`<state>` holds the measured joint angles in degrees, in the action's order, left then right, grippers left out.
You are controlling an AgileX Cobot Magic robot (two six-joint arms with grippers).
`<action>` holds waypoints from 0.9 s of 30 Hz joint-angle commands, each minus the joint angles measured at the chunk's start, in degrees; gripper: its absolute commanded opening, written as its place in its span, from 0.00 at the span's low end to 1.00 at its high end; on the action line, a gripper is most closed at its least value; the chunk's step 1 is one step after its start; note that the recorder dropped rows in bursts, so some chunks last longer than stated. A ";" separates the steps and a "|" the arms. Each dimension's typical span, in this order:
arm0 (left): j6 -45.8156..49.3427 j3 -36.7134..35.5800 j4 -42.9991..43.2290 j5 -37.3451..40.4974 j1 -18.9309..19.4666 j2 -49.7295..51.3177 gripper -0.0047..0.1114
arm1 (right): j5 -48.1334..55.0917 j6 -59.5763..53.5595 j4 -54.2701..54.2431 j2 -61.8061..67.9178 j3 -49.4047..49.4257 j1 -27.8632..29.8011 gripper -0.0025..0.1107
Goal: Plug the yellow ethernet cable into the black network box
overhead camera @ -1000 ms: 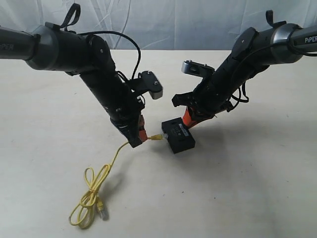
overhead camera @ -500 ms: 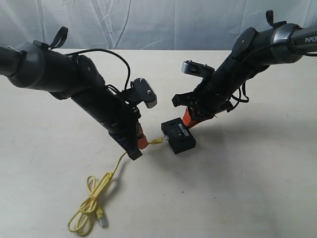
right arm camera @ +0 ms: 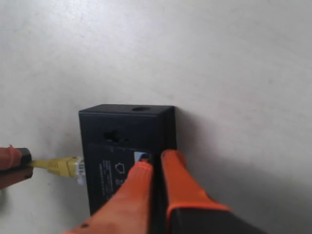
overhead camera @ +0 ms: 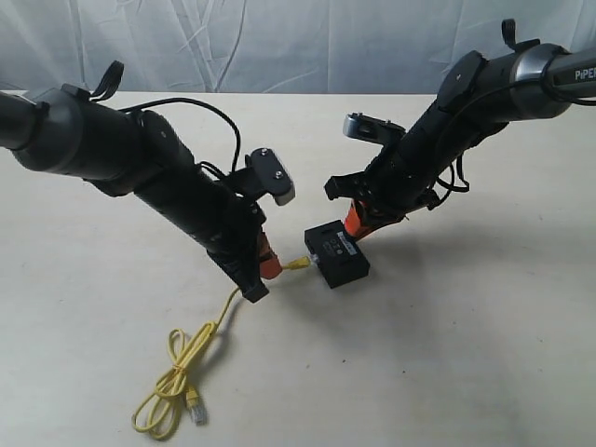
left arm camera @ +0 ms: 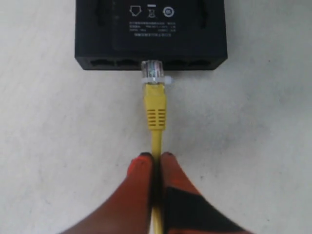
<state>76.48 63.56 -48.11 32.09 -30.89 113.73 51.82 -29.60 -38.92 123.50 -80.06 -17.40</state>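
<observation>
On the counter (overhead camera: pixel 484 354), your right arm (overhead camera: pixel 438 130) has held station, its jaws closed on nothing and their tips bearing on top of the black network box (overhead camera: pixel 338 254), which has stayed put. Your left arm (overhead camera: pixel 168 186) has dropped lower and advanced, its jaws clamped on the yellow ethernet cable (left arm camera: pixel 155 112) just behind the boot, dragging the slack loop after them. The clear plug (left arm camera: pixel 152 70) ahead of those jaws now sits at the box's port face, aligned but judged not yet seated.

Elevated overview; wrist close-ups sharing box (left arm camera: pixel 151 34)
</observation>
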 commanded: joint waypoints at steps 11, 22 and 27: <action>0.42 -0.22 -4.38 -2.60 0.03 -0.09 0.04 | 0.20 -0.36 -0.33 0.06 0.22 -0.04 0.07; 1.00 -0.22 -6.15 -2.77 0.03 -0.09 0.04 | 0.08 -0.36 -0.33 0.06 0.22 -0.04 0.07; 2.18 -0.22 -6.26 -2.64 0.03 -0.09 0.04 | -0.19 -0.36 -0.33 0.06 0.22 -0.04 0.07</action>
<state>78.27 63.43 -52.18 30.27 -30.89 113.83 51.60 -29.60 -38.92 123.50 -80.06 -17.40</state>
